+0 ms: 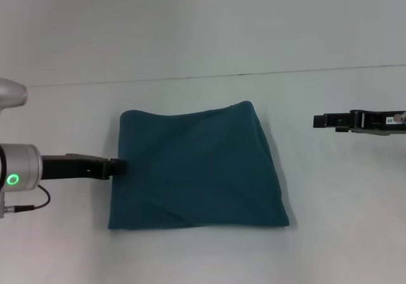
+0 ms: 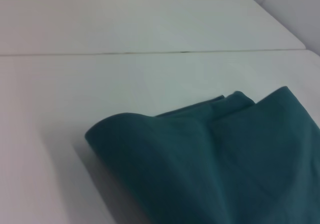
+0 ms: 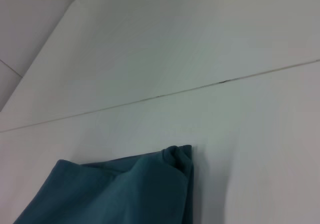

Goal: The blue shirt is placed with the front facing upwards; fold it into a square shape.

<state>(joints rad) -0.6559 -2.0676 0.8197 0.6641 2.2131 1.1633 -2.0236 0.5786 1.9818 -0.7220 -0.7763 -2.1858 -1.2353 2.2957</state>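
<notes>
The blue shirt (image 1: 196,170) lies folded into a rough square on the white table, plain teal side up, no lettering showing. My left gripper (image 1: 120,167) sits low at the middle of the shirt's left edge, touching or nearly touching the cloth. My right gripper (image 1: 317,120) hovers to the right of the shirt, a clear gap away from its upper right corner. The left wrist view shows a rounded folded corner of the shirt (image 2: 225,164) up close. In the right wrist view another folded corner of the shirt (image 3: 125,194) shows with a small bunched tip.
The white table (image 1: 209,252) stretches all around the shirt. A thin dark seam (image 1: 222,76) crosses the table behind the shirt. Nothing else stands on the surface.
</notes>
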